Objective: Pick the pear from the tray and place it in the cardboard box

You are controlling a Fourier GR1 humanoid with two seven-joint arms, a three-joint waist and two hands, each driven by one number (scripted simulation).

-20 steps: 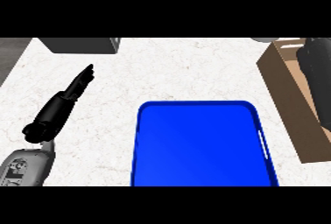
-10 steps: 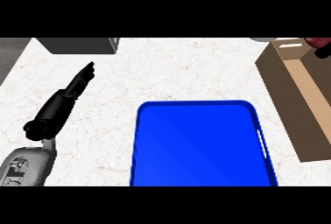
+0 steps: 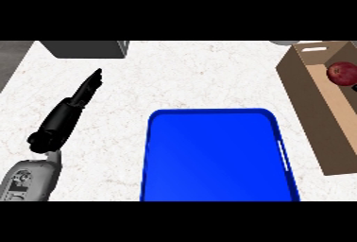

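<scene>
A: Start at the left hand (image 3: pixel 73 106). What is it doing?

B: It rests at the left of the view, over the desk (image 3: pixel 202 75), fingers straight and together, with nothing in it. It has not shifted over the last second.

A: And the right hand?

B: Only a dark bit of it shows now. A second ago a dark forearm stood over the cardboard box (image 3: pixel 317 101) at the right edge; half a second ago only a bit of it showed at the top corner, and now a bit shows at the right edge, by the fruit. I cannot tell how its fingers stand.

A: Then where is the pear?

B: A round, dark red fruit (image 3: pixel 343 73) is held by the right hand over the box, near its far end by the right edge. It looks more like an apple than a pear, but it is the only fruit in sight.

A: The tray?

B: The blue tray (image 3: pixel 216 156) sits just left of the box and holds nothing.

A: So what does that mean for the task?

B: I judge the placing not yet done: fruit over the box, hand still at it. The fruit has still to be lowered and let go.
</scene>
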